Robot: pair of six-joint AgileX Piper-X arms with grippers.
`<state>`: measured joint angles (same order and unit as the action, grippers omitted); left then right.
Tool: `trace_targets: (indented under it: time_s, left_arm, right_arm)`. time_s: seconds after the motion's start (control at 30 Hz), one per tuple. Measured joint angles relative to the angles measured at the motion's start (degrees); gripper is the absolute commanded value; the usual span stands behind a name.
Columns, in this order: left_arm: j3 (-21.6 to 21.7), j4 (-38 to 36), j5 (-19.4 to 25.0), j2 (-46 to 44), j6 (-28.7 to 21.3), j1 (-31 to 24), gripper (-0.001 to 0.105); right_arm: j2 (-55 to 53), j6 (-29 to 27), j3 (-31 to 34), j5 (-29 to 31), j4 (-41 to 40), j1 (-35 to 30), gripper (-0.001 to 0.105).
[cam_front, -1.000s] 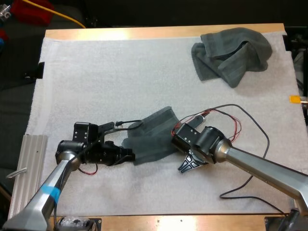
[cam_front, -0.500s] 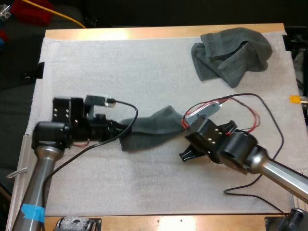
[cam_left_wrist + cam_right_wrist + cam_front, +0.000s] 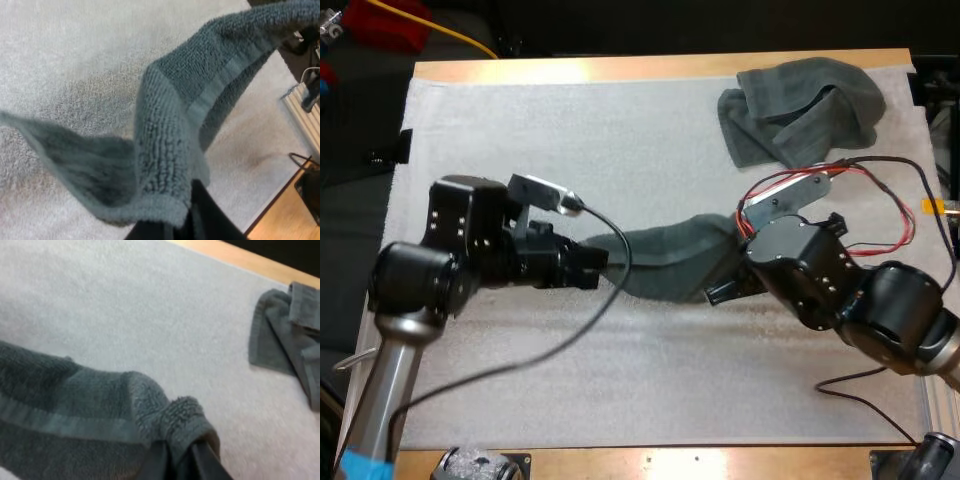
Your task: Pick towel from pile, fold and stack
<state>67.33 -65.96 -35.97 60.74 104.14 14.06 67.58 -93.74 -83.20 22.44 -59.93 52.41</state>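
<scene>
Both arms have risen since a moment ago, drawing the dark grey-green towel (image 3: 665, 255) out of a slack bunch into a long band strung between them above the white mat (image 3: 620, 130). The left pincer (image 3: 190, 222) is clamped on one end, with cloth bunched over its tips. The right pincer (image 3: 181, 457) is clamped on the opposite end, a corner pinched up between its fingers. They seem to grip opposite ends so the cloth can be pulled flat before it is laid down for folding. It sags and twists in the middle, so I'd say spreading is only partly done, with folding and stacking yet to come. The crumpled towel (image 3: 800, 110) of the pile lies well apart at the mat's far right corner, near the table (image 3: 620, 68) edge.
</scene>
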Motion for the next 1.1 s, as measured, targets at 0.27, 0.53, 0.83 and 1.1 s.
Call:
trace_targets:
  time_s: [0.27,0.53,0.83,1.1]
  left_arm:
    - [0.0,-5.56,5.41,-5.86,0.92,3.34,0.0]
    - [0.05,-10.25,7.73,-9.61,1.22,7.02,0.0]
    - [0.05,-14.96,12.5,-13.24,8.28,16.54,0.0]
    - [-1.76,-17.79,16.85,-15.25,13.69,24.2,0.0]
  right_arm:
    - [-0.04,0.0,-3.14,-1.48,-9.05,3.71,0.001]
    - [-1.22,3.93,-3.37,4.9,-15.29,13.59,0.001]
    - [-2.15,15.39,-3.45,6.92,-23.6,22.68,0.001]
    - [-2.15,24.56,-3.45,7.04,-25.98,30.44,0.001]
